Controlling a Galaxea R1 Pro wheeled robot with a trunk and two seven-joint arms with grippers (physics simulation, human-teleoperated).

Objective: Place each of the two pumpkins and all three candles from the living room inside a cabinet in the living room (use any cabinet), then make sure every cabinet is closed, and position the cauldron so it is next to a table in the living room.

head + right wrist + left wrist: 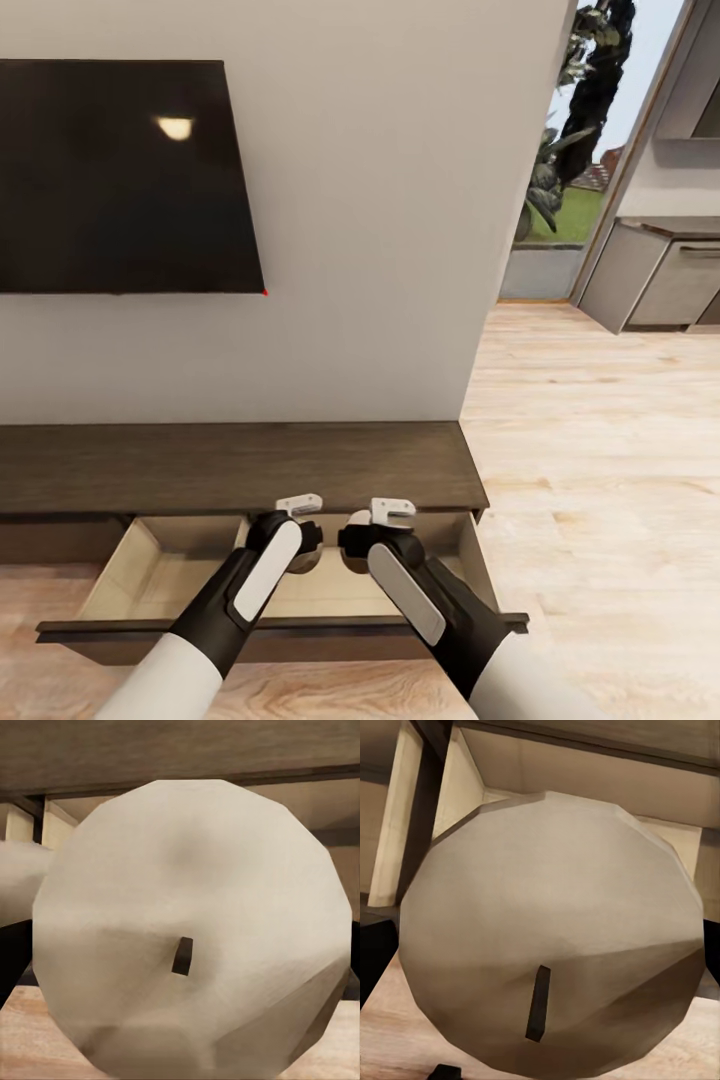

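Observation:
The dark wood cabinet [230, 465] stands under the TV with one drawer [150, 580] pulled open, its tan inside bare where visible. Both my grippers hang side by side over that drawer. My left gripper [300, 535] is shut on a tan-brown candle [547, 930], seen wick-end on in the left wrist view. My right gripper [375, 535] is shut on a cream-white candle [195, 930] with a short dark wick. The tan-brown candle [15, 889] also shows beside it in the right wrist view. The pumpkins and the cauldron are out of view.
A black TV [110, 175] hangs on the pale wall above the cabinet. Light wood floor [600, 450] runs right past the wall's end to grey kitchen cabinets [660, 280] and a window. The pulled-out drawer front [100, 630] juts toward me.

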